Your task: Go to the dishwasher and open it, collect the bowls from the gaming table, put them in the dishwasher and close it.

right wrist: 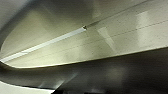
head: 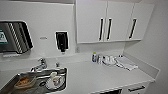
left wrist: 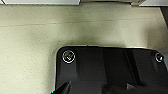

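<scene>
Below head camera, white table [head: 100, 75] faced; sink [head: 7, 86] at left holds dishes, bottle [head: 94, 57] and cloth [head: 126, 65] lie near back wall. Dishwasher not made out for certain; dark gap [head: 112, 92] under table edge possibly its top. Claw state cannot be told for either arm. Floor [left wrist: 30, 42] seen by left wrist. Risks judged: wrong front pulled, drawer handle [head: 136, 88] mistaken for dishwasher's; arm struck against table edge through close approach.

sink [head: 10, 83]: 1 | tap [head: 40, 65]: 1 | wall cupboard doors [head: 91, 21]: 3 | soap dispenser [head: 61, 41]: 1
</scene>
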Available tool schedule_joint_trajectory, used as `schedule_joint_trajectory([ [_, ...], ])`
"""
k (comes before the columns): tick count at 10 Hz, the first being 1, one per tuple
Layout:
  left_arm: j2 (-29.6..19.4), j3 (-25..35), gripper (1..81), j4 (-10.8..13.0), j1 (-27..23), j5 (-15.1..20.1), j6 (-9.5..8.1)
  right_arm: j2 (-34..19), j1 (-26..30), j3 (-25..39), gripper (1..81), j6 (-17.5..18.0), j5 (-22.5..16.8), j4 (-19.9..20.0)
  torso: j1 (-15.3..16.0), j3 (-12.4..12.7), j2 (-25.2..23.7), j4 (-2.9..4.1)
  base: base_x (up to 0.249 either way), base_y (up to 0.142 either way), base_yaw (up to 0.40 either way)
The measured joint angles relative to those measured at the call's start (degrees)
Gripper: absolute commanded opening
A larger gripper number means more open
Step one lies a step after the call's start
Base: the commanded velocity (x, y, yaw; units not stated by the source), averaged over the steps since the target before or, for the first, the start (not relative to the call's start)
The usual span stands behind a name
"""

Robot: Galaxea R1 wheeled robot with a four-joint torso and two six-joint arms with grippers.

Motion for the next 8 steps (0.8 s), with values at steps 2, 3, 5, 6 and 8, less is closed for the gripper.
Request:
schedule_joint_trajectory([
  [2,-0.5,0.0,81.1,0.0,0.0,0.0,0.0,0.0,1.0,0.0,81.1,0.4,-2.2,-1.1,0.0,0.0,0.0,0.0,0.0,0.0,0.0],
  [3,-0.6,0.0,81.1,-0.1,0.0,0.0,0.0,0.0,1.8,0.0,81.1,1.3,-3.5,-1.7,0.0,0.0,0.0,0.0,0.0,0.0,0.0],
  [5,-0.7,0.0,81.1,-0.1,0.0,0.0,0.0,0.0,3.6,0.0,81.1,4.1,-7.1,-2.8,0.0,0.0,0.0,0.0,0.0,0.0,0.0],
  [6,-0.7,0.0,81.1,-0.1,0.0,0.1,0.0,0.0,4.4,0.1,81.1,4.9,-9.0,-3.6,0.0,0.0,0.0,0.0,0.0,0.0,0.0],
  [8,-0.7,0.0,81.1,-0.1,0.0,0.0,0.0,0.0,4.7,0.3,81.1,5.2,-9.4,-3.9,0.0,0.0,0.0,0.0,0.0,0.0,0.0],
])
